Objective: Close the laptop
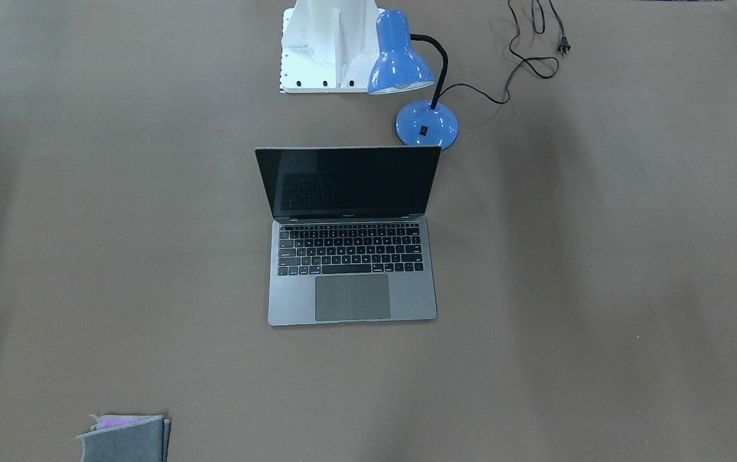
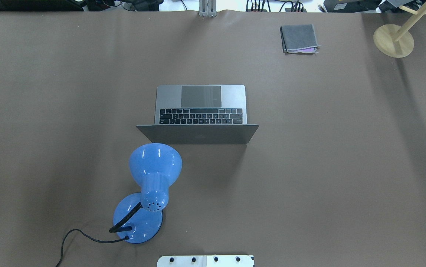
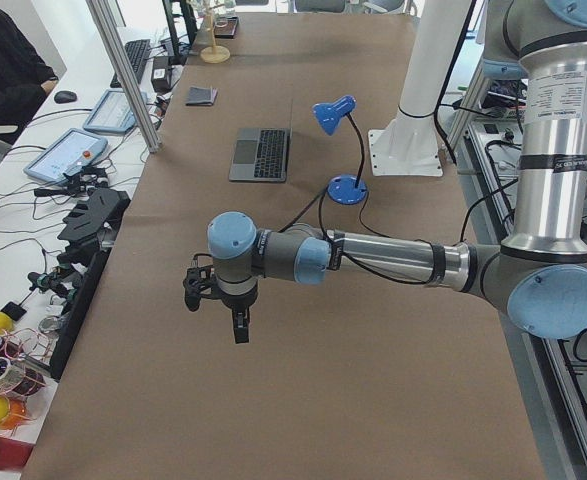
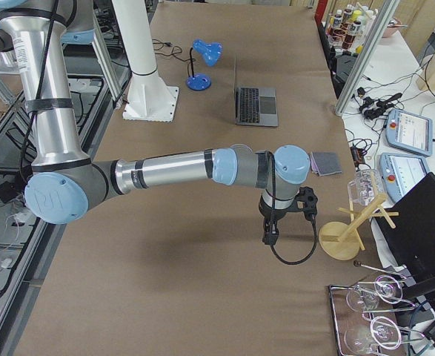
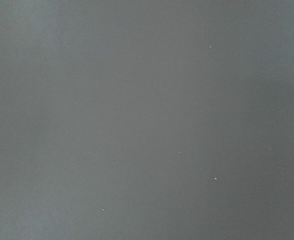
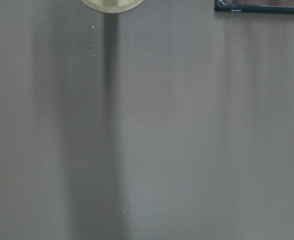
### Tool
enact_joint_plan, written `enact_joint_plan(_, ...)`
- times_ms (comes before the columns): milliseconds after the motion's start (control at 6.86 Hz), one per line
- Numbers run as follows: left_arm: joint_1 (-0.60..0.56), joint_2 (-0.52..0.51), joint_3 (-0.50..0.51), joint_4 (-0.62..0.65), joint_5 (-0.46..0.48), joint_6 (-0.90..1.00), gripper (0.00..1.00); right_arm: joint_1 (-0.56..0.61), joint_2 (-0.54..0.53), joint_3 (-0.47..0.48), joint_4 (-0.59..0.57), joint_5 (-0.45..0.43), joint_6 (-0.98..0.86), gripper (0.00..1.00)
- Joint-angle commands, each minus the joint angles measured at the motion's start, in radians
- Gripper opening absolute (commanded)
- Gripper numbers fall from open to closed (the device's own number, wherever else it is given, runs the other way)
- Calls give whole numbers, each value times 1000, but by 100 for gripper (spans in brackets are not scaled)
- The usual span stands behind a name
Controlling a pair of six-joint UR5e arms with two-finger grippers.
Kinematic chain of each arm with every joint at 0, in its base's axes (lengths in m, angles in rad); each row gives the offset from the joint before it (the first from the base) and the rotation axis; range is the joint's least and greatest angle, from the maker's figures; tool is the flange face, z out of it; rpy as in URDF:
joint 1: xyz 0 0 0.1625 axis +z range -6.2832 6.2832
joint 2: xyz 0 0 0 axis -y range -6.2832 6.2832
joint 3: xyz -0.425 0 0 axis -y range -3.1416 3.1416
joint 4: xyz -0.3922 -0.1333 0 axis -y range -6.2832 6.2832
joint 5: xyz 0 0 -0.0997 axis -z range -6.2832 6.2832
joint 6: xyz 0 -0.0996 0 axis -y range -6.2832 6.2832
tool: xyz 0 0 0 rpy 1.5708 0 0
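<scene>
The laptop (image 1: pixel 352 282) stands open in the middle of the brown table, its dark screen upright and its keyboard and trackpad bare. It also shows in the overhead view (image 2: pixel 200 97), where its lid back faces the robot. My left gripper (image 3: pixel 213 300) hangs over the table's left end, far from the laptop (image 3: pixel 261 153). My right gripper (image 4: pixel 304 204) hangs over the right end, far from the laptop (image 4: pixel 256 104). Both grippers show only in the side views, so I cannot tell whether they are open or shut. The left wrist view shows only table surface; the right one also shows the wooden stand's base and the edge of a dark frame.
A blue desk lamp (image 2: pixel 155 174) stands on the robot's side of the laptop, toward its left, with its cord (image 1: pixel 535 38) trailing. A folded grey cloth (image 2: pixel 299 38) and a wooden stand (image 2: pixel 393 40) lie at the far right. The white robot base (image 1: pixel 327 45) is behind the lamp.
</scene>
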Motion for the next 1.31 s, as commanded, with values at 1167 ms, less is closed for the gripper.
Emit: enact_joint_plan(1167, 2, -13, 9, 3, 7, -1, 99, -1, 3, 2, 1, 2, 0, 100)
